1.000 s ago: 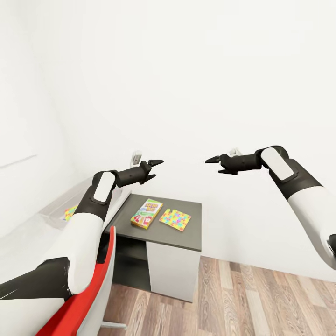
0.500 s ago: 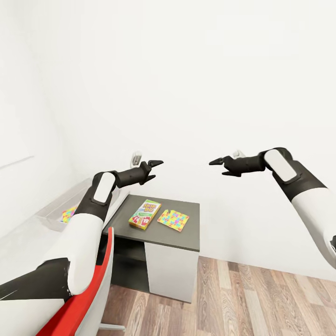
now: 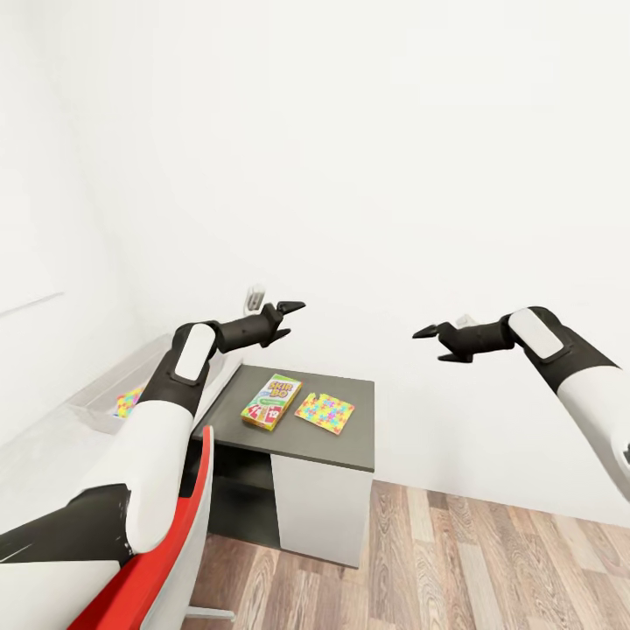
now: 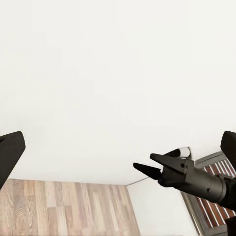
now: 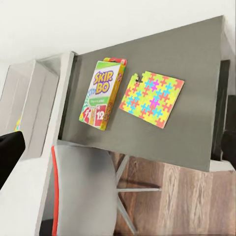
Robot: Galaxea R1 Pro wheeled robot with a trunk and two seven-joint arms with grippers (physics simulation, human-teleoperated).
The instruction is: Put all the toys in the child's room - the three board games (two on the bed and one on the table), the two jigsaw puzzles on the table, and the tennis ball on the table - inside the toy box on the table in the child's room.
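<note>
A white-walled room with a wood floor faces us. At far left the toy box (image 3: 112,385) sits on the pale tabletop (image 3: 52,455), a jigsaw puzzle (image 3: 129,402) apparently inside it, though this is partly hidden. The left gripper (image 3: 282,320) hovers released and empty. On the dark side unit (image 3: 350,437) the board game (image 3: 272,402) lies just beside a second puzzle (image 3: 325,413). The right gripper (image 3: 443,343) hangs released, raised for approach. The red chair (image 3: 171,560) obstructs our access.

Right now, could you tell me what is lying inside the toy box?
A jigsaw puzzle lies inside the toy box. Part of it shows; the left arm and the box's near wall cover the rest of the inside.
</note>
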